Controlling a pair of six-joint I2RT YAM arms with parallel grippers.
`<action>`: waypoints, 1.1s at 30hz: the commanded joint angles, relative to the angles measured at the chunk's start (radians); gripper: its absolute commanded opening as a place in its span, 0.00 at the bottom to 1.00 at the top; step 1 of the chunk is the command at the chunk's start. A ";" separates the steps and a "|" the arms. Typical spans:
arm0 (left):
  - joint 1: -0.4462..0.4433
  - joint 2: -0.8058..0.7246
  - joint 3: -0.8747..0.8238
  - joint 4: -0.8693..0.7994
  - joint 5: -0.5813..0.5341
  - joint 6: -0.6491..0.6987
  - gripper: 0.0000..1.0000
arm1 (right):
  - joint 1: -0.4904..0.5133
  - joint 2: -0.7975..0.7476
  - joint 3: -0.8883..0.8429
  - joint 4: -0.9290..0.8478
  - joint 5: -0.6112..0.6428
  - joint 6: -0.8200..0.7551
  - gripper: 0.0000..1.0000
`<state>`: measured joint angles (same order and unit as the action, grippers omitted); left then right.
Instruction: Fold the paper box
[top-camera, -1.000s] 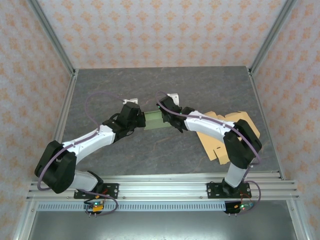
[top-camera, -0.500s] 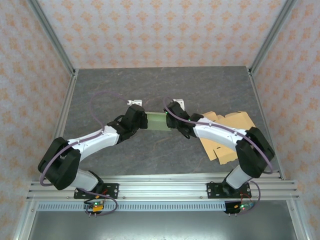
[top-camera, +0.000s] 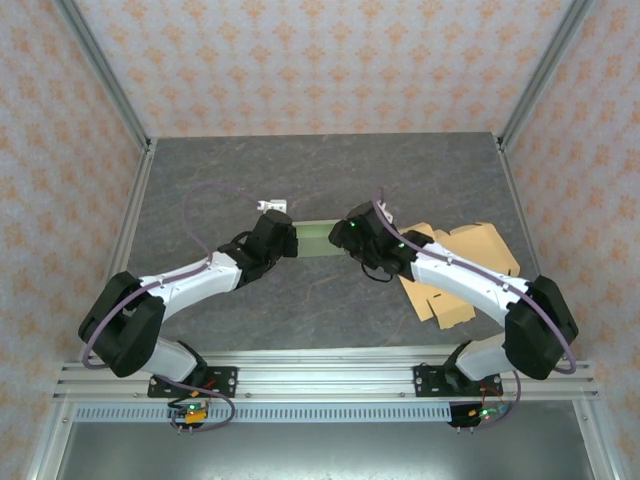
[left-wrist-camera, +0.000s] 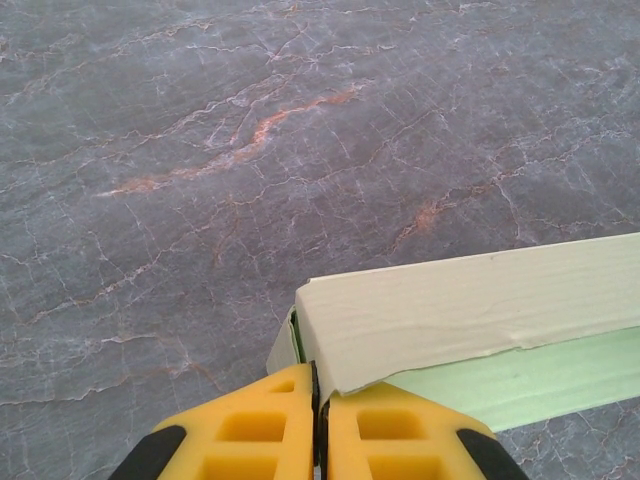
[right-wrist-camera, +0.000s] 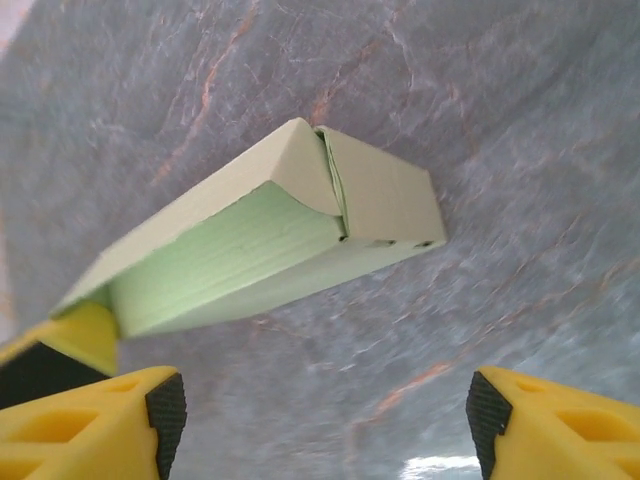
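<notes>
Jaws of the left gripper (left-wrist-camera: 316, 378) are clenched on one end of the long, pale green paper box (left-wrist-camera: 470, 300), its matte card sharply creased. Jaws of the right gripper (right-wrist-camera: 325, 405) are spread wide, clear of the box's other end. Beyond that end, flat brown cardboard (top-camera: 470, 262) is seen on the veined grey table (top-camera: 420, 170).

The paper box (left-wrist-camera: 470, 310) runs off the left wrist view's right edge.

Light: bright and even, we find (shadows soft).
Glare: pale patch on the table (right-wrist-camera: 432, 466).
Blur: right wrist view's edges smeared.
</notes>
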<state>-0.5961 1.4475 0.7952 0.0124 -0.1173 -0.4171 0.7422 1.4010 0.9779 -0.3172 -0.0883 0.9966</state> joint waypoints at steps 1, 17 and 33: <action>-0.020 0.033 -0.040 -0.077 -0.011 0.005 0.10 | -0.014 -0.013 -0.042 0.123 -0.027 0.411 0.78; -0.023 0.021 -0.050 -0.049 -0.002 0.000 0.13 | -0.064 0.270 -0.056 0.499 -0.082 0.769 0.58; -0.005 -0.251 -0.010 -0.092 0.066 -0.040 0.96 | -0.063 0.279 -0.078 0.408 0.057 0.687 0.44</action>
<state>-0.6128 1.1896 0.7551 -0.0376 -0.0193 -0.4519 0.6781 1.6581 0.9234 0.1661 -0.0910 1.7042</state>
